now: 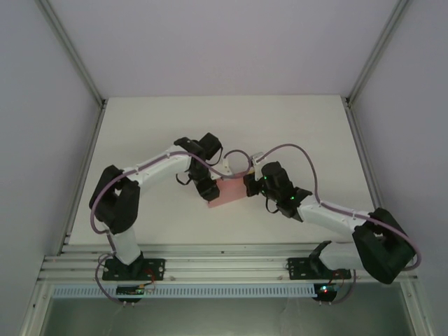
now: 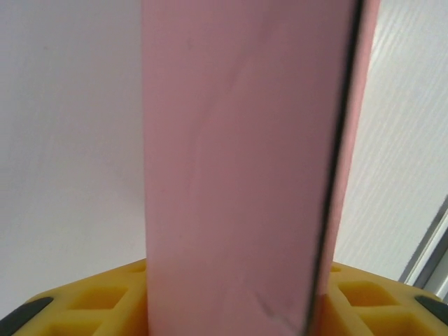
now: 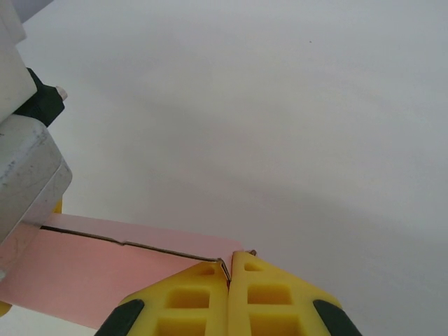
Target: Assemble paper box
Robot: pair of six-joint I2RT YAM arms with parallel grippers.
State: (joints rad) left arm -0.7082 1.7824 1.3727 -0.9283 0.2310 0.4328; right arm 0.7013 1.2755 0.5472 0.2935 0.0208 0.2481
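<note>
Paper box (image 1: 227,190) could tear or crease along its seam if my two arms pull apart or twist out of step, since the card is thin and caught from one side and either caught or just bracketed from the other. The right pincer (image 3: 229,269) has its fingers pressed together on one corner only. That bite looks shallow, so I judge the card could slide out as soon as a flap is pushed.

On the left wrist camera the card rises between the yellow fingers (image 2: 105,301), which stand parted on either side of it. I cannot tell whether the left pincer (image 1: 209,192) is pressing on the card or just bracketing it. If it is loose, the box may swing or drop.

The box sits about midway across the table (image 1: 294,133), somewhat nearer the near edge than the far one. It spans the gap between the two pincers, with the left one at its left edge and the right one at its right corner.
</note>
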